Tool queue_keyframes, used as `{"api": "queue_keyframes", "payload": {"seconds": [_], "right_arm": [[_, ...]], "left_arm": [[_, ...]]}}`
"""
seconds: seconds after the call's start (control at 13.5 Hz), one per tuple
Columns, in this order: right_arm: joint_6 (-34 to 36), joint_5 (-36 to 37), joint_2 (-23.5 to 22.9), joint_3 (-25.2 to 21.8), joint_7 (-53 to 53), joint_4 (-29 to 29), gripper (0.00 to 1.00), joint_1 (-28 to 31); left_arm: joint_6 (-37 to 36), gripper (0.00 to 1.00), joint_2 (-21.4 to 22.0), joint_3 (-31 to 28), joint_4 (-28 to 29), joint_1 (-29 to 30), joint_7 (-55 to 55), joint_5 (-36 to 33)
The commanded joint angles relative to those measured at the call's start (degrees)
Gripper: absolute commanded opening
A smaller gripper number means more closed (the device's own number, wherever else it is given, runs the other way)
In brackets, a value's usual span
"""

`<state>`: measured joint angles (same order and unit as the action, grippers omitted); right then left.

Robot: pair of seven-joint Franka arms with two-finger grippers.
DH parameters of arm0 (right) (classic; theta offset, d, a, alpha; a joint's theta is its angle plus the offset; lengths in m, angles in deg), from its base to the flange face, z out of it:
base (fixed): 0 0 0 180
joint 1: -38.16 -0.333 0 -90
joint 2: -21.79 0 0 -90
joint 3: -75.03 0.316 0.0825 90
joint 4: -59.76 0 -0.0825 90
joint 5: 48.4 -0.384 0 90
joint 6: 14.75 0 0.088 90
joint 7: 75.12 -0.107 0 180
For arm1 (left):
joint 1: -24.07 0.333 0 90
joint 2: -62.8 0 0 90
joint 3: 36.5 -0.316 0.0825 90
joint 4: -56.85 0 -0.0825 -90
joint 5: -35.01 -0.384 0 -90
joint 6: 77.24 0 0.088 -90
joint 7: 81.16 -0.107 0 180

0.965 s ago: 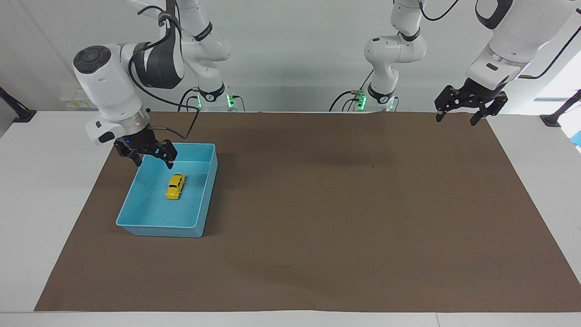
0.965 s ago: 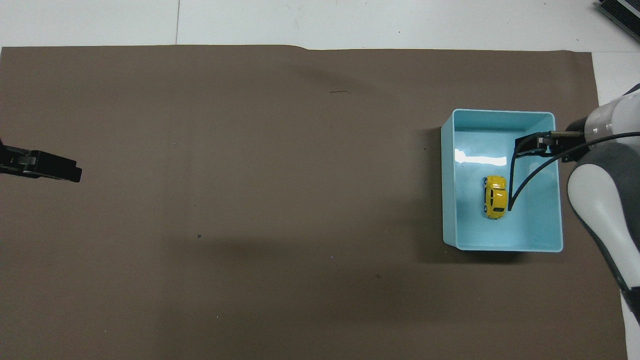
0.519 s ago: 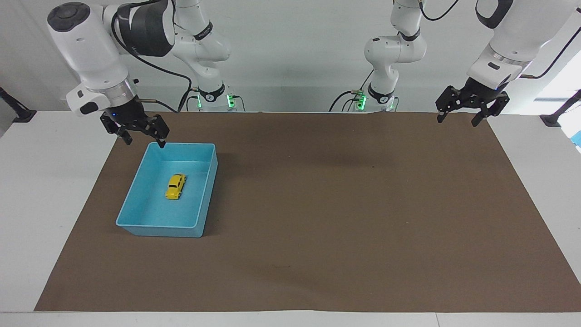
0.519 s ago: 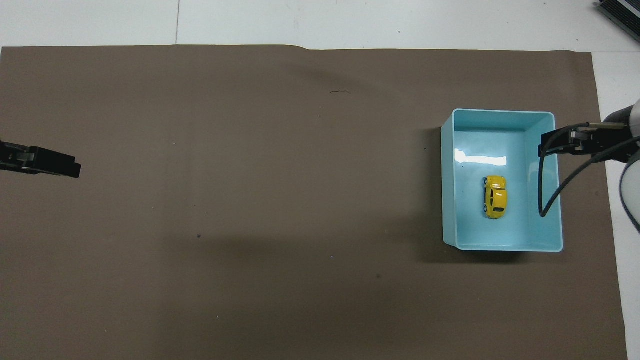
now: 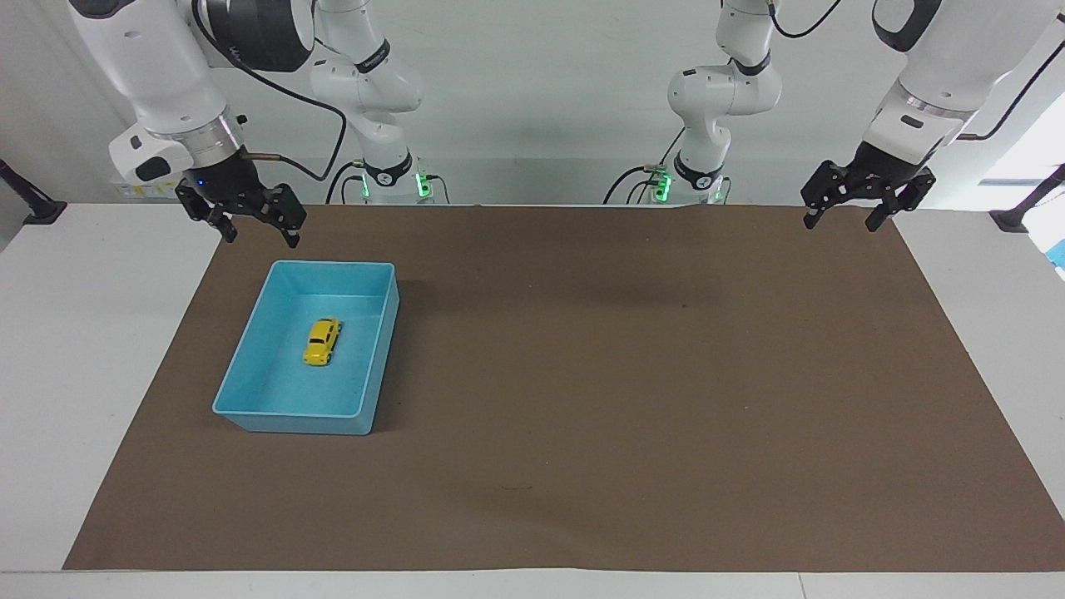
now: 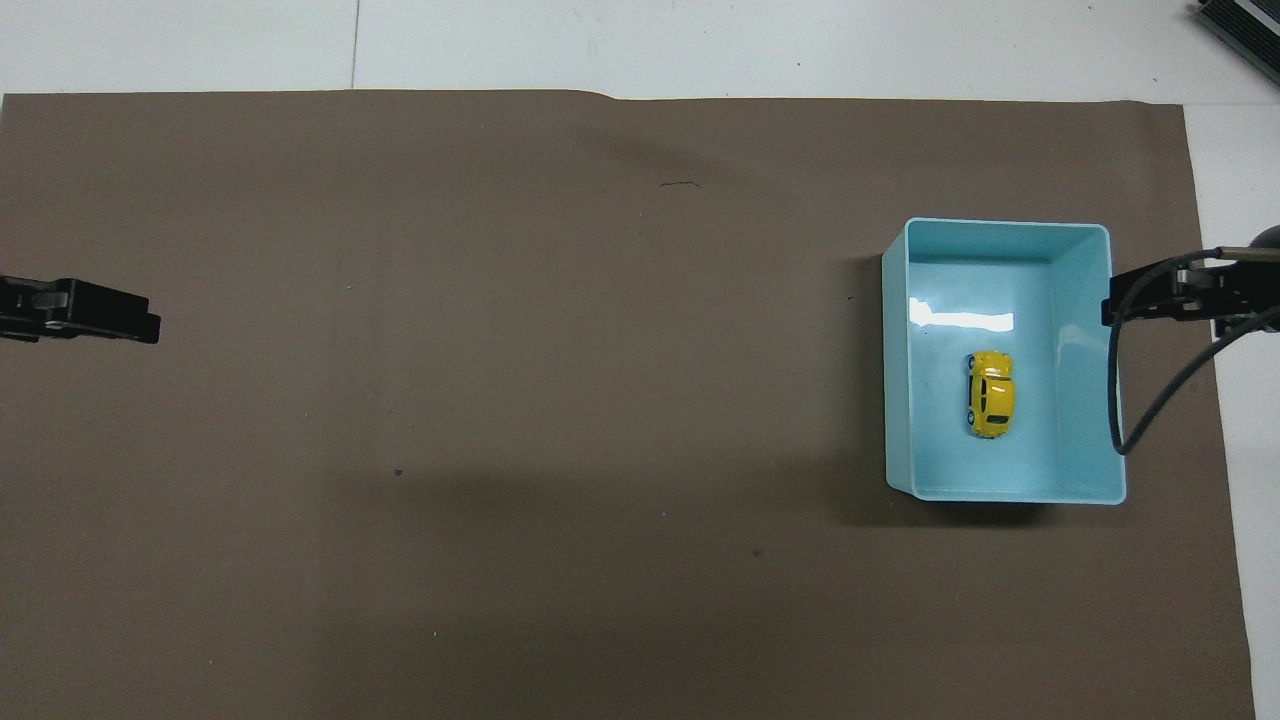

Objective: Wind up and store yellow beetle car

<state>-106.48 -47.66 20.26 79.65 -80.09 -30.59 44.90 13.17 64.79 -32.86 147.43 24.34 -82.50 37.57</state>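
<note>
Car [image 5: 322, 342] sits in blue bin [image 5: 250, 374]; L gripper [image 5: 842, 220] & R gripper [image 5: 259, 237] both spread, empty.

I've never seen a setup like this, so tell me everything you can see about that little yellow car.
The yellow beetle car is a tiny toy with a rounded, glossy body, dark windows and small dark wheels. It looks like painted metal or plastic. It stands upright on its wheels on the floor of the light blue bin, near the middle, clear of the walls. Nothing else touches it.
</note>
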Motion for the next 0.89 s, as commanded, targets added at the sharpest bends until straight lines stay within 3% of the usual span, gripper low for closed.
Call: {"api": "queue_keyframes", "payload": {"seconds": [0.0,0.82], "right_arm": [[-0.73,-1.1,1.53,0.48,-0.92,-2.03,1.0,0.38],[-1.17,-1.1,1.61,0.57,-0.48,-2.29,1.0,0.29]], "left_arm": [[-0.06,1.0,0.2,0.31,-0.06,-0.27,0.82,-0.62],[-0.86,1.0,0.38,0.23,-0.06,0.43,0.73,-0.62]]}}
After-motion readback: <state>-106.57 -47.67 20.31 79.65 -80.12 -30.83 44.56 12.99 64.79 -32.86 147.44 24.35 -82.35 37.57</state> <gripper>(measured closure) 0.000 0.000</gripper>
